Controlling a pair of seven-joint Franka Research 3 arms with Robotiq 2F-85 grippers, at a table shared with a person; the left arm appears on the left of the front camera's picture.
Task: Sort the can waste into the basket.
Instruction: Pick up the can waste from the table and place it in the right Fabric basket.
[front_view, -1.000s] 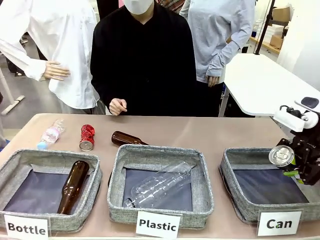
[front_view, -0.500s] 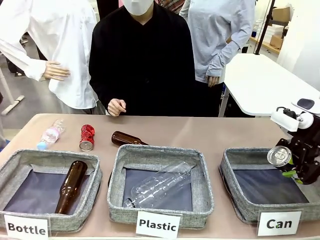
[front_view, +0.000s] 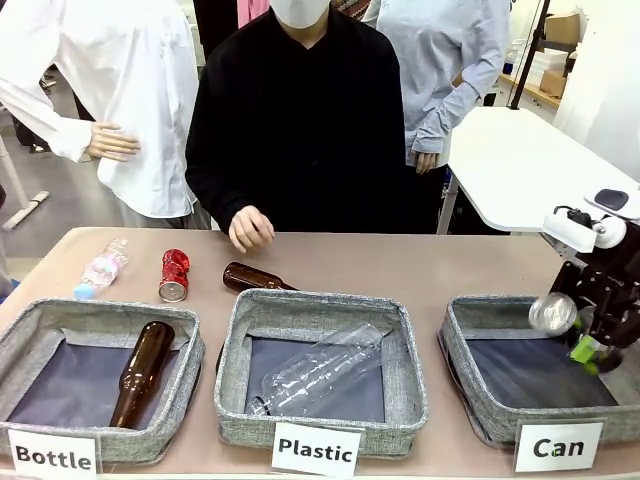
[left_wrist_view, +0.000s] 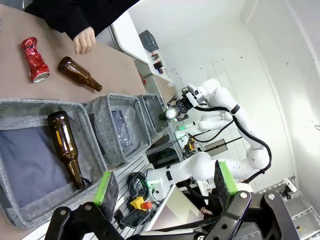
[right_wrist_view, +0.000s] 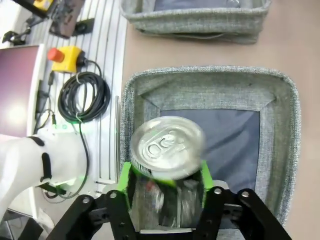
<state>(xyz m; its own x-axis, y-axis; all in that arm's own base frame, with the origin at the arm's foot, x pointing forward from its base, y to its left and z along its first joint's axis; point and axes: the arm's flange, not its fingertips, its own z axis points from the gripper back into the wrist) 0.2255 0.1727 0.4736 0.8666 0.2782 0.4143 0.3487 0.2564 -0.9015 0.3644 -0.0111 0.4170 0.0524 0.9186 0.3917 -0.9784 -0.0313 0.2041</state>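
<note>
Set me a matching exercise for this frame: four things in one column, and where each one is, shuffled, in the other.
Things:
1. red can
2. silver-topped can
3. large clear bottle
4. person's hand

Places:
a. lying in the Plastic basket
b. at the table's far edge
c. at the right gripper, above the Can basket
d. on the table between a small plastic bottle and a brown bottle

Pairs: 1-d, 2-c, 3-a, 4-b

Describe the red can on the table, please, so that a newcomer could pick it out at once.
Find the grey basket signed "Bottle" at the robot's left; a row of three things lies on the table beyond it. The crushed red can is the middle one: the only metal piece, between a clear plastic bottle and a brown glass bottle.
</note>
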